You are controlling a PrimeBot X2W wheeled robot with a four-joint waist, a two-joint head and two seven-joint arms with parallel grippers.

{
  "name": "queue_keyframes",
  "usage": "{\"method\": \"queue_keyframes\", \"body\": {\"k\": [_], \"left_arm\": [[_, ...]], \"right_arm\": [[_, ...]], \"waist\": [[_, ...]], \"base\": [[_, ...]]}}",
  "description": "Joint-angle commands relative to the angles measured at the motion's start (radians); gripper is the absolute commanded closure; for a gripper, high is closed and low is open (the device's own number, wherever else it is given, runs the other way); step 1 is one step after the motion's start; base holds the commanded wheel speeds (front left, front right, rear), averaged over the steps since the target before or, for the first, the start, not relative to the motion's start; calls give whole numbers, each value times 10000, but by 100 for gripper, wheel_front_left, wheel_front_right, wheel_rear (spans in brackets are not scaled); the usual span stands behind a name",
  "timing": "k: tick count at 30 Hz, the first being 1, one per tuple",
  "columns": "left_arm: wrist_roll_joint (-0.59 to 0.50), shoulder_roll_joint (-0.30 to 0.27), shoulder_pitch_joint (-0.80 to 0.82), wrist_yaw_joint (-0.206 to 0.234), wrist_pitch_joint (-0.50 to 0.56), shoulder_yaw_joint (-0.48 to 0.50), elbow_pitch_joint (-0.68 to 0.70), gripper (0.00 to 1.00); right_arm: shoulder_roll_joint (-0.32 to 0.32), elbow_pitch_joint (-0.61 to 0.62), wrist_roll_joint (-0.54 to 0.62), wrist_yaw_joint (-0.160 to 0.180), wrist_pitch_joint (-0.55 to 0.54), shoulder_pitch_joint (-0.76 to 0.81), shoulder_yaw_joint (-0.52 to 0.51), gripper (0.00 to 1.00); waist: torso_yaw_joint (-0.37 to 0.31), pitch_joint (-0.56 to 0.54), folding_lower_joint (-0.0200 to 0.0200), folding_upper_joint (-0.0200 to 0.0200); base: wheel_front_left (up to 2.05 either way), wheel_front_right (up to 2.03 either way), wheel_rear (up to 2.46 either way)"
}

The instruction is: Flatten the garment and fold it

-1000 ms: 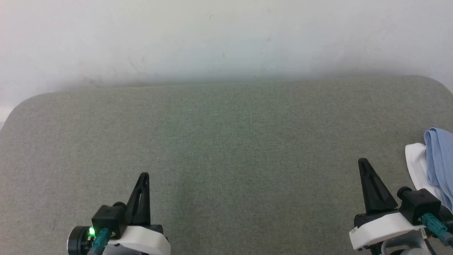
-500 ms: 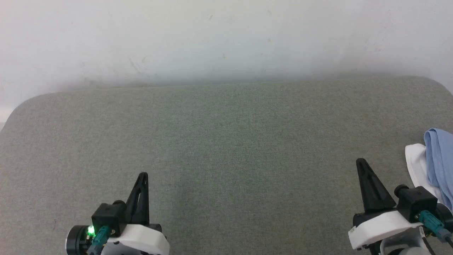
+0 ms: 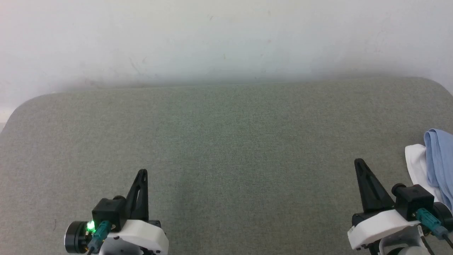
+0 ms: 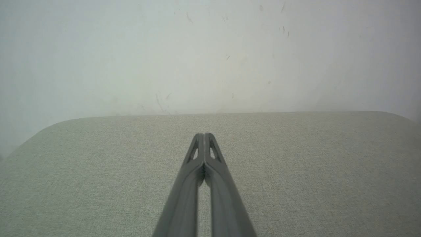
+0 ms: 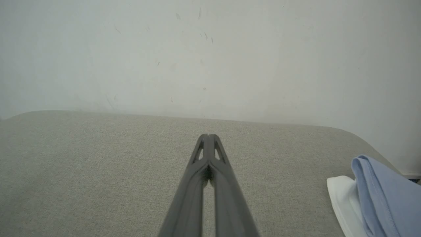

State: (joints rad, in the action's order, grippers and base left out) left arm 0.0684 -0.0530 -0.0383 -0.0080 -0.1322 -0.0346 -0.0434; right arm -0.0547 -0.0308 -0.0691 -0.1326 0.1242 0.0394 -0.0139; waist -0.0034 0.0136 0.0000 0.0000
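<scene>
A broad grey-green upholstered surface (image 3: 226, 141) is spreading across the head view, its rounded far edge meeting a scuffed white wall (image 3: 226, 35). Most of it is lying bare, leaving ample room to draw cloth toward the middle and left. The garment (image 3: 439, 159) is sitting bunched at the surface's right side, near the rounded far corner, with blue folds over a white collar (image 3: 417, 166). It is running out of frame, so its long axis cannot be told. It is lying just to the right of the right gripper (image 3: 359, 163) and well apart from the left gripper (image 3: 142, 173), so the right arm looks the nearer for a first reach. Both grippers are hovering with fingers pressed together, gripping nothing, pointing toward the wall.
</scene>
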Motion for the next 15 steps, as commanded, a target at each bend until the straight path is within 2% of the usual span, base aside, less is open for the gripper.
{"method": "queue_keyframes", "body": {"k": [1,15], "left_arm": [[-90,14,113,38,54,58,74,100],[-228,18,175,48,348,125,158,100]], "right_arm": [[22,60,93,10,-51,-169,22,100],[28,118,232,12,-327,-221,49,100]], "waist": [[1,-3,0,0],[8,-34,0,0]], "base": [[0,0,0],[0,0,0]]}}
